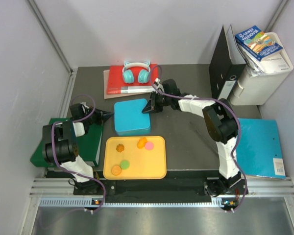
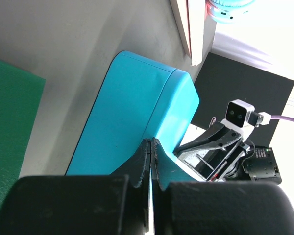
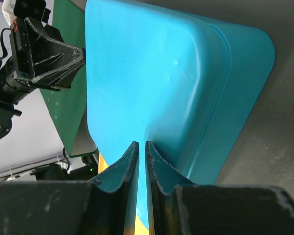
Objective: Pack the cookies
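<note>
While on tray (image 1: 158, 171), cookies (image 1: 142, 144) apart from hands (image 1: 109, 116) (image 1: 148, 106)

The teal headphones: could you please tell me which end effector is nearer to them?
Right. The right end effector sits just short of the headphones, by the far right corner of the blue box; the left end effector is farther, beside its left side.

Even overhead light, soft shadows; left wrist view blown out upper right, near fingers blurred
</note>
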Controlling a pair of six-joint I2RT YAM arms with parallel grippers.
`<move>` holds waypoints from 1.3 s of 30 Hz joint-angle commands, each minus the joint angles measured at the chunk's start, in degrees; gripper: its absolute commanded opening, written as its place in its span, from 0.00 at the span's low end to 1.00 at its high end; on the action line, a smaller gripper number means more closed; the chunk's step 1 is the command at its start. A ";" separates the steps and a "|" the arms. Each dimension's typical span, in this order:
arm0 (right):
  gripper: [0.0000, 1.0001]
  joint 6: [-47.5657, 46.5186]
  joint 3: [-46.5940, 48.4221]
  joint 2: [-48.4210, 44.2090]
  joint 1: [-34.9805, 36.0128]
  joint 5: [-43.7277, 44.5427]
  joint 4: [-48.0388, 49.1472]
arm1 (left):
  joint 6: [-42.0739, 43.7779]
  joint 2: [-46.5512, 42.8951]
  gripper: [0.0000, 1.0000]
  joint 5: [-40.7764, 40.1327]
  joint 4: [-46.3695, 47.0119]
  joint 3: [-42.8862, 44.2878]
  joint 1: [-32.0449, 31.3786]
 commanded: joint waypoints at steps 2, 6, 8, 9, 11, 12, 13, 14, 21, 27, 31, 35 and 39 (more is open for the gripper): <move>0.11 -1.50 1.52 2.42 -0.19 2.36 -3.90 | -0.17 -1.29 0.00 1.14 1.63 1.89 -0.23; 0.11 -1.33 1.18 2.86 -0.80 2.89 -4.52 | 0.35 -2.16 0.00 0.00 -1.08 2.68 -0.14; 0.11 -1.06 0.74 2.87 -1.25 2.63 -4.17 | 1.84 -3.21 0.00 -2.54 -3.54 3.47 0.21; 0.11 -0.97 0.30 2.95 -1.42 2.63 -3.91 | 2.55 -4.79 0.00 -3.60 -6.77 4.00 0.39; 0.11 -0.88 -0.14 2.87 -1.60 2.63 -3.82 | 4.13 -7.07 0.01 -6.14 -9.43 5.31 0.83; 0.11 -0.97 -0.23 2.95 -1.68 2.71 -3.91 | 4.57 -7.61 0.03 -6.68 -11.27 5.84 0.83; 0.11 -0.89 -0.23 2.95 -1.69 2.80 -3.73 | 5.27 -8.22 0.07 -7.21 -12.16 6.37 0.83; 0.11 -0.88 -0.32 2.95 -1.77 2.80 -3.73 | 5.19 -9.01 0.10 -7.39 -12.34 6.81 0.83; 0.11 -0.45 -0.58 3.39 -1.86 2.71 -3.03 | 3.69 -11.83 0.25 -4.84 -8.30 7.69 -3.63; 0.12 0.00 -0.85 1.90 -1.77 2.71 -1.97 | 6.77 -11.05 0.22 -5.98 -10.41 11.12 -12.25; 0.13 -0.44 -0.85 0.67 -1.69 2.80 -2.15 | 6.60 -9.11 0.14 -6.33 -9.53 8.59 -12.97; 0.14 -0.44 -0.76 -0.65 -1.60 2.54 -1.80 | 7.56 -7.27 0.12 -6.86 -8.91 6.38 -14.62; 0.16 -0.01 -0.15 -4.06 -0.90 2.45 -0.83 | 8.09 -6.04 0.11 -6.95 -8.21 4.71 -14.73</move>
